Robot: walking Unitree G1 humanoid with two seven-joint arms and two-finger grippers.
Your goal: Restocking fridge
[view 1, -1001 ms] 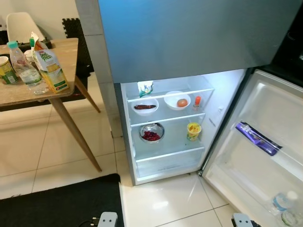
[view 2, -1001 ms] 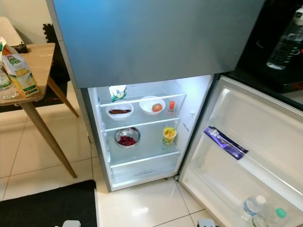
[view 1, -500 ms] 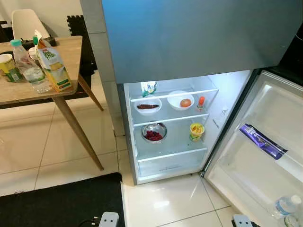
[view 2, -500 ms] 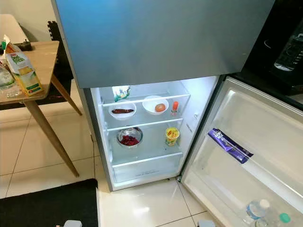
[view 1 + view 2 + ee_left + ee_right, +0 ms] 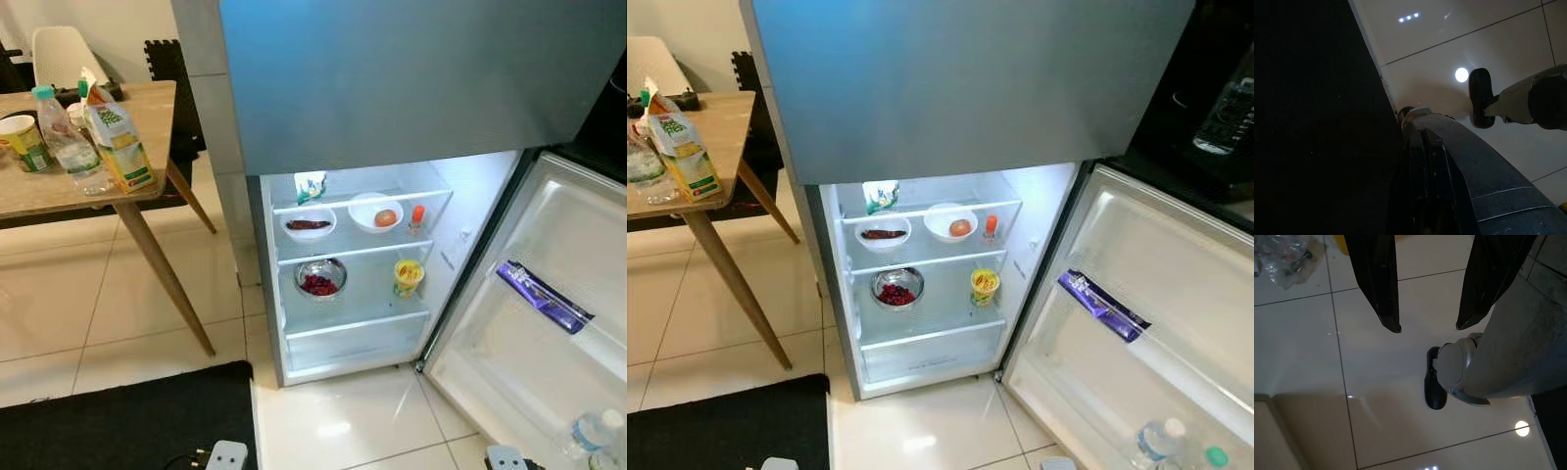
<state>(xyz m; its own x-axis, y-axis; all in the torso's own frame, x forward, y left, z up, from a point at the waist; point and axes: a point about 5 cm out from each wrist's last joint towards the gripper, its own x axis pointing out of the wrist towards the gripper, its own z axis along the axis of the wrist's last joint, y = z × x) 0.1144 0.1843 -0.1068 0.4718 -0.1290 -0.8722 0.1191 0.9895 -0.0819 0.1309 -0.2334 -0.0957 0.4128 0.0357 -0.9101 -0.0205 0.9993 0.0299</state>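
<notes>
- While the fridge (image 5: pixel 353 284) stands with its lower door (image 5: pixel 534 323) swung wide to the robot's right, its lit shelves face the head camera.
- On the top shelf, a white bowl with a dark sausage-like piece (image 5: pixel 309 224) sits left of a white bowl holding an orange-brown round item (image 5: pixel 376 212), and a small red-capped bottle (image 5: pixel 417 215) stands at the right end.
- A green-and-white packet (image 5: pixel 310 185) leans at the back, above the left bowl.
- One shelf down, a steel bowl of red berries (image 5: pixel 320 278) sits left of a yellow cup (image 5: pixel 408 276), the two well apart.
- A purple wrapped bar (image 5: pixel 543 297) lies tilted on a door rack; lower in the door, a clear water bottle (image 5: pixel 591 432) rests in the bottom rack.
- Left of the fridge, a wooden tabletop (image 5: pixel 88 147) carries a juice carton (image 5: pixel 119 147), a plastic bottle with a teal cap (image 5: pixel 67 143) just beside it, and a cup (image 5: pixel 26 143) further left.
- The right hand (image 5: pixel 1425 327) hangs over pale floor tiles (image 5: pixel 1381 396), its two black fingers spread apart and holding nothing, with the robot's foot (image 5: pixel 1436 378) below.
- The left hand (image 5: pixel 1425 161) hangs in shade beside a dark mat (image 5: pixel 1317 122); whether its fingers are parted cannot be told.
</notes>
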